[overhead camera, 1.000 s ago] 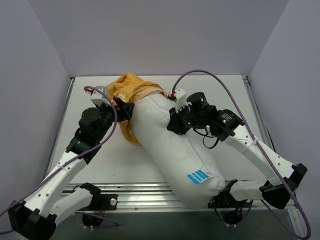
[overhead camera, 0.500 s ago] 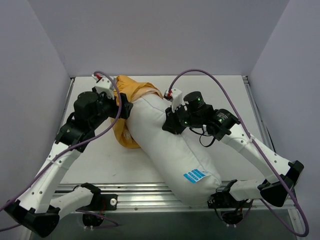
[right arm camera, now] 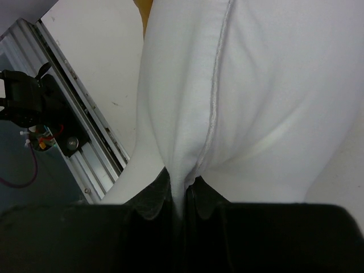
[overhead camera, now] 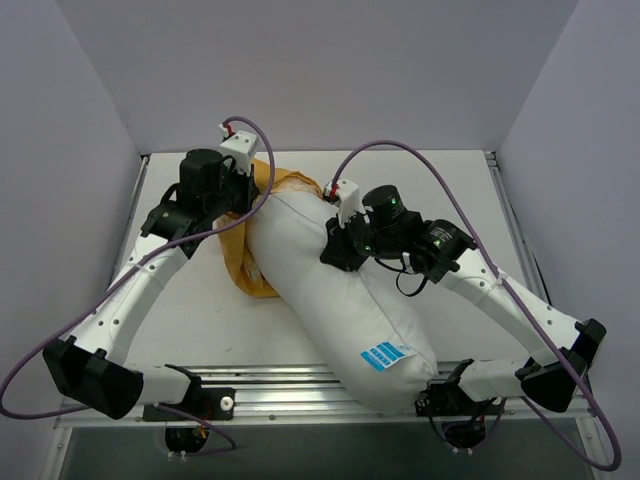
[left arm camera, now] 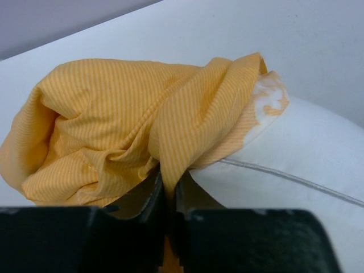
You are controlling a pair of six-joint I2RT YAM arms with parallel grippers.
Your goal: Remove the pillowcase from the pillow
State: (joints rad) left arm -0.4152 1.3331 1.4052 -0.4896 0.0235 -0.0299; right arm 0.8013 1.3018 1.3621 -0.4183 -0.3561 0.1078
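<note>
Left gripper (left arm camera: 168, 183): jaws pinched hard together on a fold of the pillowcase (left arm camera: 96, 125), with cloth running down between the fingers. Right gripper (right arm camera: 183, 190): jaws clamped on a raised ridge of the pillow (right arm camera: 256, 85), right along its piped seam (right arm camera: 215, 96).

Step in hand (my reading): late in the stripping. One arm anchors the pillow while the other draws the case off its far end.

Position: the pillow lies diagonally on the table (overhead camera: 190, 310), from far centre down to the near right. Its near end reaches the metal rail (overhead camera: 290, 385), and the blue tag (overhead camera: 385, 356) is close to that end. Most of its length is bare white. The pillowcase is bunched at the far-left end, capping that end of the pillow, and a strip of it trails along the pillow's left flank.

Next move (judgement): the left arm should pull away from the pillow, toward the far left, while the right arm holds firm. The pinch takes only a thin fold, so slippage is possible. The cloth may also snag on the pillow's far corner.

Appearance: the case is orange-yellow and finely striped in the left wrist view, heavily creased, with a paler blotched patch at the edge where it meets the pillow. No printed face or lettering is visible. The pillow is plump, smooth and plain white.
</note>
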